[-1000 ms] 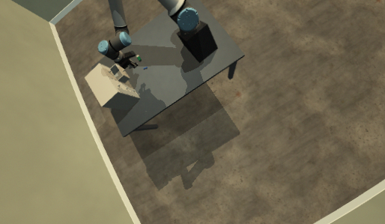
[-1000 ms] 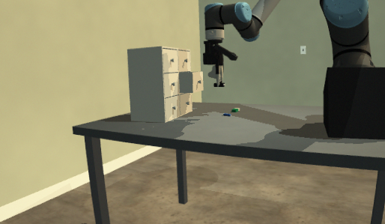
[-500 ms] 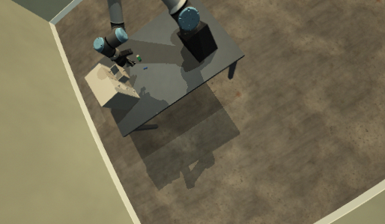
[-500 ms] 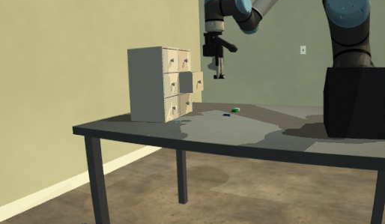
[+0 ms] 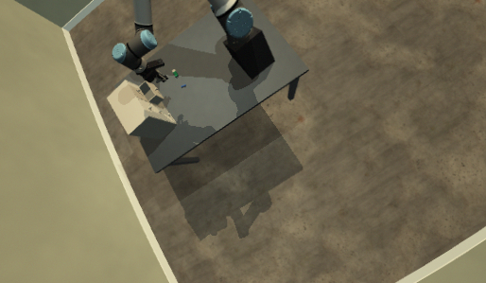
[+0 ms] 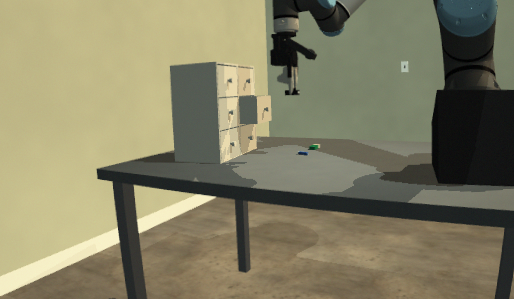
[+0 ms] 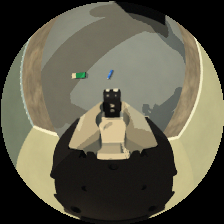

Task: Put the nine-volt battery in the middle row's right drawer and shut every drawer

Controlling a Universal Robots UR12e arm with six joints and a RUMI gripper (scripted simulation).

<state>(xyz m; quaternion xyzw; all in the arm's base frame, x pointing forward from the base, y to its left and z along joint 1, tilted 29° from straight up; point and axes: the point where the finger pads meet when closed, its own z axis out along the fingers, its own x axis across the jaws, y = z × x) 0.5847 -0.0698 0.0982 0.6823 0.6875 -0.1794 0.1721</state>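
My gripper point(image 6: 292, 89) point(image 7: 112, 102) point(image 5: 162, 77) is shut on a small dark block, the nine-volt battery point(image 7: 111, 99) point(image 6: 292, 92), which sticks out below the fingertips. The gripper points straight down, high above the table. The cream chest point(image 6: 195, 112) point(image 5: 134, 111) stands upright at the table's left end. Its middle-row right drawer point(image 6: 257, 109) point(image 5: 146, 88) is pulled partly out; the other drawers look shut. The gripper hangs above the drawer's level, a little out in front of it.
A small green item point(image 6: 314, 147) point(image 5: 175, 73) point(image 7: 79, 75) and a small blue item point(image 6: 302, 153) point(image 5: 183, 86) point(image 7: 110, 74) lie on the dark table point(image 6: 320, 177) in front of the chest. The arm's black base block point(image 6: 472, 137) point(image 5: 251, 51) stands at the right.
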